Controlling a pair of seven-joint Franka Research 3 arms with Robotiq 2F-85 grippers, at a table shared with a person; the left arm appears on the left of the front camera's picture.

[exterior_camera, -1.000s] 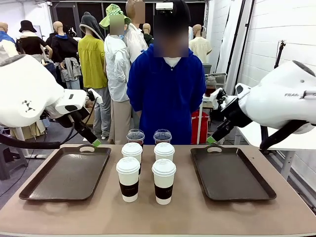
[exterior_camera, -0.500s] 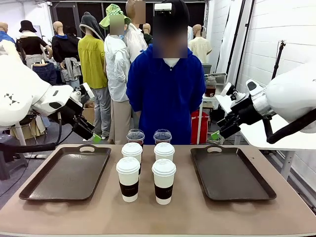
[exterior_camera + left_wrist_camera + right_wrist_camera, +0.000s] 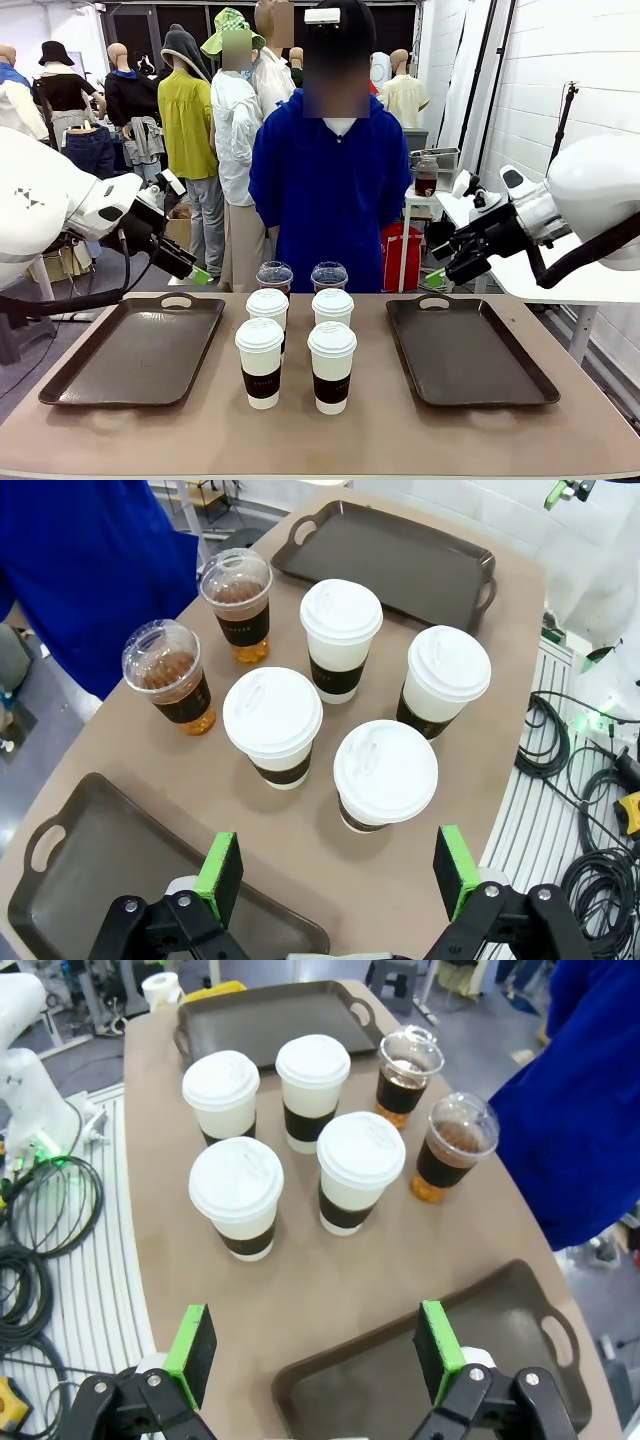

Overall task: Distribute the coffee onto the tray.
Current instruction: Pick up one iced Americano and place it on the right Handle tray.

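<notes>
Six cups stand grouped mid-table between two dark trays. Four tall white lidded paper cups with brown bands (image 3: 259, 362) (image 3: 331, 366) (image 3: 267, 310) (image 3: 333, 306) sit nearest; behind them are two clear dome-lidded cups of dark drink (image 3: 274, 276) (image 3: 328, 275). The left tray (image 3: 135, 350) and right tray (image 3: 466, 350) hold nothing. My left gripper (image 3: 196, 274) hovers open above the left tray's far edge; its green pads (image 3: 219, 863) frame the cups (image 3: 272, 726). My right gripper (image 3: 436, 277) hangs open above the right tray's far edge, cups (image 3: 360, 1170) ahead of its pads (image 3: 191, 1338).
A person in a blue top (image 3: 330, 190) stands at the table's far side, right behind the cups. A white side table (image 3: 520, 275) lies to the right. Cables (image 3: 590, 810) cover the floor beside the table.
Both arms have pulled back and up from the trays' far handles, the left gripper swinging slightly right, the right gripper rising slightly. The cups have not moved.
</notes>
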